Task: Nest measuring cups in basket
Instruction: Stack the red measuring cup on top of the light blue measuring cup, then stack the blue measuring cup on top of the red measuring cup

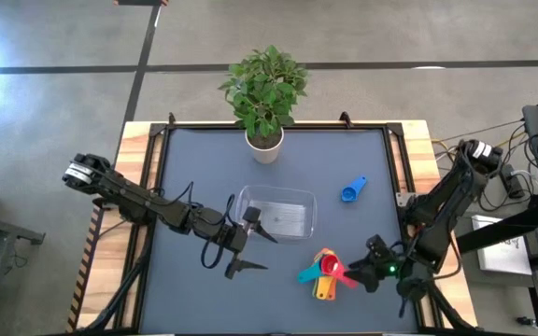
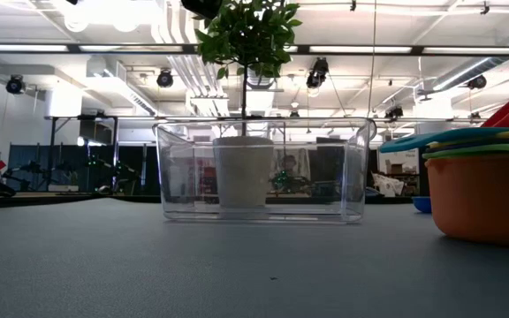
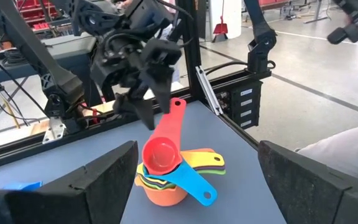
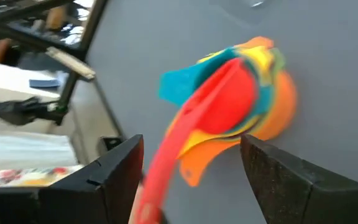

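Note:
Several measuring cups sit nested in one stack [image 1: 325, 273] on the table's near right: an orange cup at the bottom and a red cup [image 3: 161, 154] on top. The red cup's handle slants up and away from the stack. My right gripper [image 4: 191, 149] is open at that handle's free end, one finger on either side. A lone blue cup [image 1: 352, 189] lies right of the clear basket [image 1: 278, 190]. My left gripper [image 1: 260, 250] hangs open by the basket's near left corner, pointing at the stack. My right gripper comes slanting down from the table's right edge, with the free end of the red cup's handle [image 4: 166, 162] between its open fingers [image 3: 143, 109]. I cannot tell whether either finger touches the handle. The red cup rests in the stack.
A white pot with a green plant [image 1: 264, 145] stands at the far edge behind the basket. In the low view the basket [image 2: 262, 168] stands mid-table and the stack [image 2: 484, 185] close at the right. Bare mat lies left of the basket and along the near edge.

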`<move>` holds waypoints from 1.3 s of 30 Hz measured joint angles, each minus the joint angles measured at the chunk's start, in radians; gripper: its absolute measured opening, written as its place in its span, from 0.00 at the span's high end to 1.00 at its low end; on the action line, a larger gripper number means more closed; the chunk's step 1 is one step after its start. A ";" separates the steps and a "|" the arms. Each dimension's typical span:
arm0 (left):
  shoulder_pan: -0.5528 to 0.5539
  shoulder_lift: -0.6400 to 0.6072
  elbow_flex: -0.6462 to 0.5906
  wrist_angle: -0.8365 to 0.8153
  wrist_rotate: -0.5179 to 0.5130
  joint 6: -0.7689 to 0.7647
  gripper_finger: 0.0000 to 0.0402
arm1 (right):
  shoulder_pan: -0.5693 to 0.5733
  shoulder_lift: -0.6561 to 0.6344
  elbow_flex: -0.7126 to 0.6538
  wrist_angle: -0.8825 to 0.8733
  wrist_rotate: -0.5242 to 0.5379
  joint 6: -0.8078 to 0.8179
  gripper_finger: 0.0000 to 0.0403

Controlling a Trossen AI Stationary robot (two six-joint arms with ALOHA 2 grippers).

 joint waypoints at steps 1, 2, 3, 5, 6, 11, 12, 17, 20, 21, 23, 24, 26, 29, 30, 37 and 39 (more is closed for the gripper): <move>0.000 0.000 0.000 0.000 0.000 0.000 0.22 | -0.006 -0.013 0.000 -0.035 -0.012 0.013 0.36; 0.000 0.000 0.000 0.000 0.000 0.000 0.22 | -0.010 -0.026 0.000 -0.069 -0.023 0.026 0.37; 0.000 0.000 0.000 0.000 0.000 0.000 0.22 | -0.012 -0.040 0.000 -0.101 -0.033 0.033 0.37; 0.000 0.000 0.000 -0.001 0.000 0.000 0.22 | -0.015 -0.064 0.000 -0.155 -0.052 0.040 0.37; 0.000 0.000 0.000 -0.004 0.000 0.000 0.22 | -0.017 -0.075 0.000 -0.176 -0.057 0.036 0.37; 0.000 0.000 0.000 -0.007 -0.001 -0.002 0.22 | -0.017 -0.096 0.003 -0.208 -0.062 -0.077 0.37; 0.000 0.002 0.000 -0.007 -0.001 -0.007 0.22 | -0.017 -0.089 0.006 -0.204 -0.061 -0.105 0.38; 0.000 0.059 0.000 -0.002 -0.001 -0.045 0.22 | -0.015 -0.012 0.030 -0.153 0.001 -0.245 0.43; -0.002 0.117 0.000 0.047 -0.002 -0.087 0.22 | -0.003 0.035 0.048 -0.058 0.112 -0.365 0.50; -0.002 0.135 0.000 0.069 -0.002 -0.095 0.22 | 0.001 0.049 0.053 -0.034 0.153 -0.403 0.54; -0.003 0.171 0.000 0.125 -0.002 -0.106 0.22 | 0.014 0.076 0.061 0.018 0.225 -0.470 0.62; -0.003 0.187 0.000 0.144 -0.002 -0.110 0.22 | 0.021 0.087 0.062 0.033 0.256 -0.493 0.67; -0.003 0.216 0.000 0.197 0.000 -0.125 0.22 | 0.034 0.110 0.064 0.039 0.286 -0.502 0.77; -0.005 0.255 0.000 0.274 0.002 -0.148 0.22 | 0.053 0.157 0.064 0.037 0.298 -0.480 0.93; -0.005 0.267 0.000 0.289 0.002 -0.152 0.22 | 0.058 0.176 0.064 0.038 0.300 -0.466 0.95; -0.007 0.332 0.028 0.301 0.003 -0.191 0.23 | 0.088 0.270 0.064 0.037 0.303 -0.341 0.98; -0.007 0.350 0.039 0.299 0.003 -0.203 0.24 | 0.089 0.274 0.064 0.032 0.303 -0.333 0.98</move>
